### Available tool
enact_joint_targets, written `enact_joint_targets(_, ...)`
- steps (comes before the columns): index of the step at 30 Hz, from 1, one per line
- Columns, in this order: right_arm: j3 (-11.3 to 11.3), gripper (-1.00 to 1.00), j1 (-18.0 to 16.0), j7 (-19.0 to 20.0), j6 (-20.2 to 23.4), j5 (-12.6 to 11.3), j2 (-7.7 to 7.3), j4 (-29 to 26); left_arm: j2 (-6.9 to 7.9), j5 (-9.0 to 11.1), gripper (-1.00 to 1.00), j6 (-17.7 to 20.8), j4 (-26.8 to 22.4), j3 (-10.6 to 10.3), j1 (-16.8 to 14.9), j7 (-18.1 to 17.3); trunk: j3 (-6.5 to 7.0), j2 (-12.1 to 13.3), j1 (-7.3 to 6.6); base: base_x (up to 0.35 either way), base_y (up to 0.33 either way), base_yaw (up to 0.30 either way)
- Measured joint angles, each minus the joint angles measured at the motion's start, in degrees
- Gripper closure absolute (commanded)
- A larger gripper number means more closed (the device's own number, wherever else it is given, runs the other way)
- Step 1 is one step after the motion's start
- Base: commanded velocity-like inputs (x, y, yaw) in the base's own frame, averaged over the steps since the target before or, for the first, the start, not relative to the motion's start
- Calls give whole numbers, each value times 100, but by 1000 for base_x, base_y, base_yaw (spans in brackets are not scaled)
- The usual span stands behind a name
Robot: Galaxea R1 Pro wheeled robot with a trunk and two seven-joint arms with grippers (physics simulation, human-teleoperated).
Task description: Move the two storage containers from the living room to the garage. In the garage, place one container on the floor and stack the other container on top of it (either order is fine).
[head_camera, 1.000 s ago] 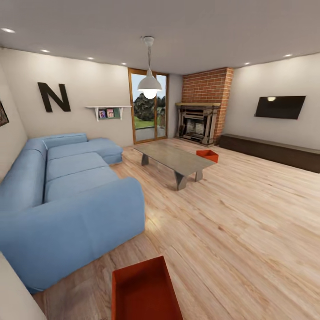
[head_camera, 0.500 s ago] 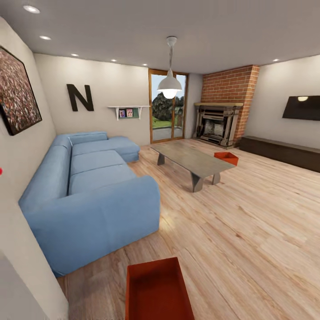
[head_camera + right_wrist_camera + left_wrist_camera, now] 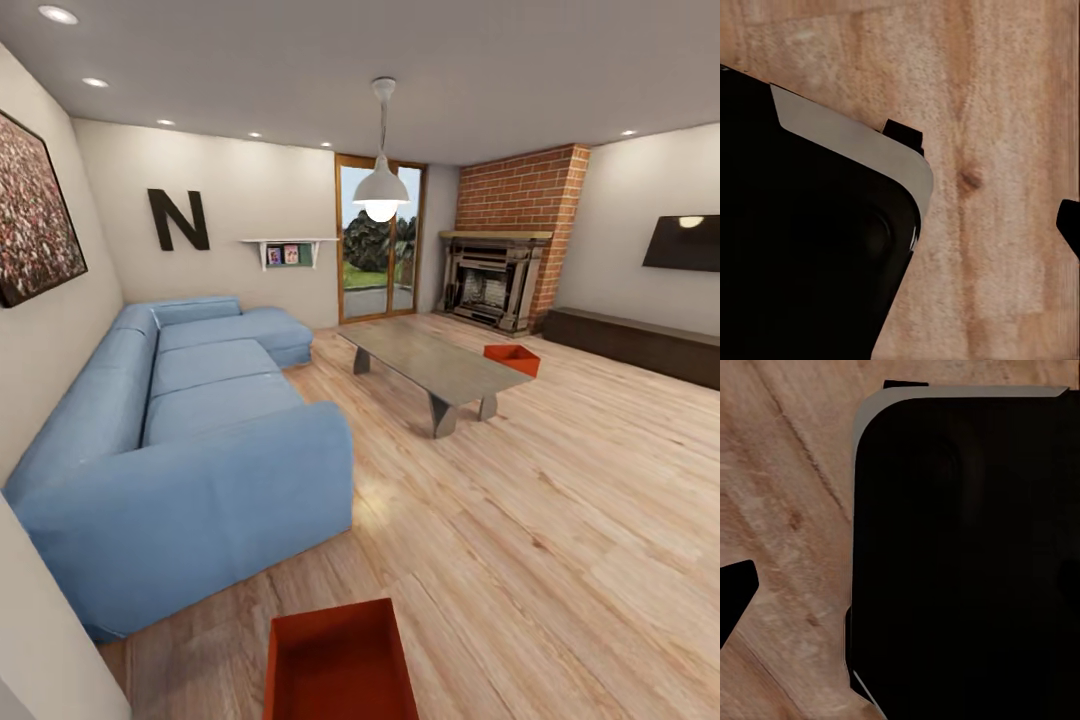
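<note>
Orange-red, one storage container sits on the wood-plank floor just ahead of me, off the sofa's near corner; its twin lies beyond the bench (both still ungrasped). Both end effectors look open and empty.
</note>
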Motion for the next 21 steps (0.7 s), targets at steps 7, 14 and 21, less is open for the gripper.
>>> enact_joint_targets(7, 1, -100, 0, 0, 3, -36, -2, 0, -4, 0, -100, -1, 0, 1, 0, 0, 0, 0, 2, 60, -37, 31)
enact_joint_targets(14, 0, -100, 0, 0, 3, 6, -14, 0, -3, 0, -100, -1, 0, -1, 0, 0, 0, 0, 2, 3, -2, 243)
enact_joint_targets(21, 0, -100, 0, 0, 1, 8, -13, 0, -8, 0, -100, -1, 0, 1, 0, 0, 0, 0, 2, 0, 0, 268)
